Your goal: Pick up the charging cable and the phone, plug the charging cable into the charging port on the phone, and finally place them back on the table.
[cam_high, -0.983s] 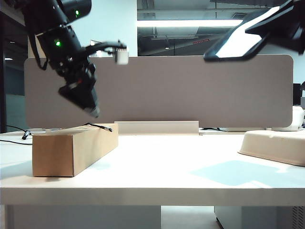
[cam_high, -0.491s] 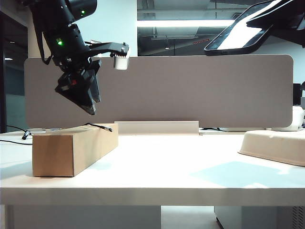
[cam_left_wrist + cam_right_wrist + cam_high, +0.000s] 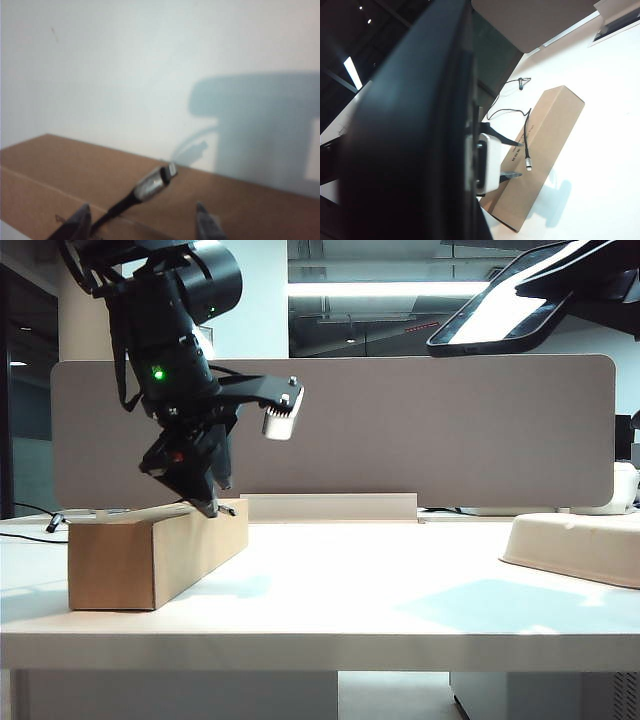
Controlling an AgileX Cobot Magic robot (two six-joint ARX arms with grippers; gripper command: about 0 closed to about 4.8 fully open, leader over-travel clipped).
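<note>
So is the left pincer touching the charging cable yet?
Apart. In the left wrist view the open left pincer has fingertips either side of the charging cable, with cardboard box showing between.

My left arm is glossy black with rounded housings, a lit green lamp and looped black cables, ending in my left gripper of tapered black fingers, with a pale ribbed pad on a screwed bracket.

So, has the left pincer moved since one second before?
Yes. The left pincer came down and rightward, now just above the cardboard box.
</note>
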